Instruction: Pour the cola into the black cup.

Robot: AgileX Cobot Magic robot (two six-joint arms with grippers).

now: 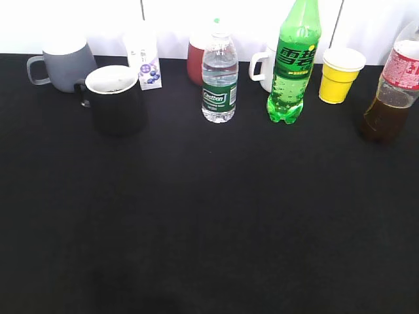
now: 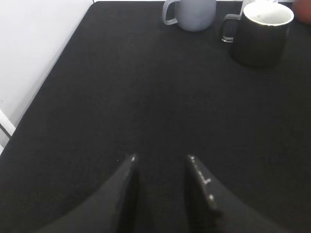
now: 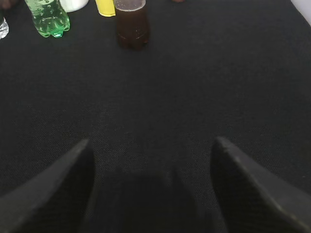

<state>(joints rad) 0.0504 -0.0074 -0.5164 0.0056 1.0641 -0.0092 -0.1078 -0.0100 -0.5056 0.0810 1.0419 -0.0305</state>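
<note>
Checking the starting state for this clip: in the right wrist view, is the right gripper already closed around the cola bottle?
No. The right gripper is open over bare table, and the cola stands untouched well ahead of it.

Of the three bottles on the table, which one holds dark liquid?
The cola, at the far right edge of the exterior view, red-and-white label, brown liquid low in it. The green bottle is bright green; the small water bottle is clear.

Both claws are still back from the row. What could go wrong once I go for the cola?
1. The cola bottle stands at the far right, close to the yellow cup; a wide right claw might knock it.
2. The black mug is far left, so carrying the cola across passes the green bottle and water bottle.
</note>
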